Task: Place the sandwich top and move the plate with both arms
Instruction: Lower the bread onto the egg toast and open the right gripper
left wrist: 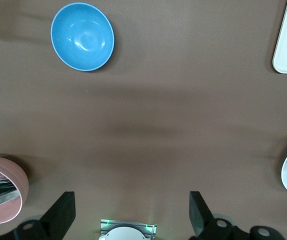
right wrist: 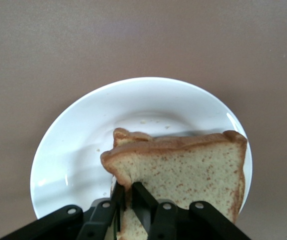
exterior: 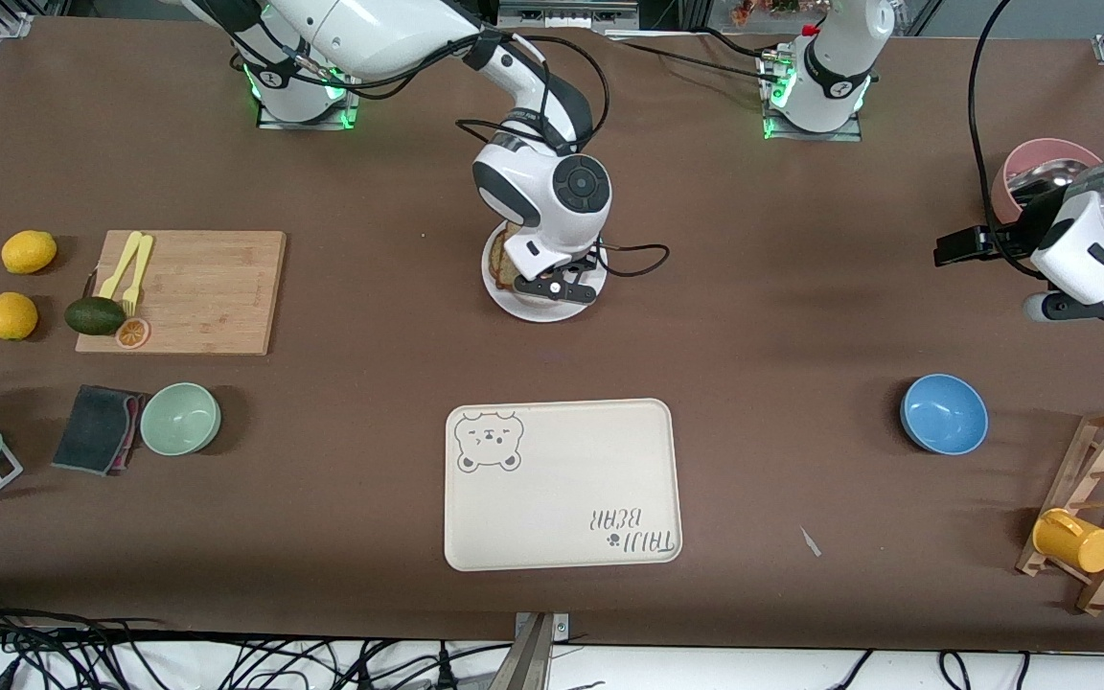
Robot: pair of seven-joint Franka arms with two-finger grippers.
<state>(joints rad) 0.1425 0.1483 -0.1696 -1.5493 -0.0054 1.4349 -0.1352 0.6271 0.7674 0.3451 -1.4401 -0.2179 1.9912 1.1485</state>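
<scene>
Taking the cream tray (exterior: 562, 484) as the landmark and reading across the front view from the right arm's end of the table: two lemons (exterior: 29, 251), an avocado (exterior: 95, 315) and a wooden cutting board (exterior: 193, 290) with a yellow fork (exterior: 136, 273) lie toward that end, farther from the front camera than the tray. A dark cloth (exterior: 97, 428) and a green bowl (exterior: 180, 418) sit roughly level with the tray's farther edge.

The tray carries a bear drawing and the words "TAIJI BEAR", printed upside down to the front camera.

The plate (right wrist: 133, 125) sits on the table farther from the front camera than the tray. Over it, the right gripper (right wrist: 129, 197) is clenched on the sandwich top (right wrist: 183, 172), holding the slice by its edge just above the plate, with another piece of bread partly hidden under it.

Toward the left arm's end lie a blue bowl (exterior: 944, 413), a wooden rack (exterior: 1103, 508) with a yellow mug (exterior: 1073, 540), and a pink bowl (exterior: 1041, 168). The left gripper (left wrist: 131, 215) waits above bare table there, fingers spread and empty.
</scene>
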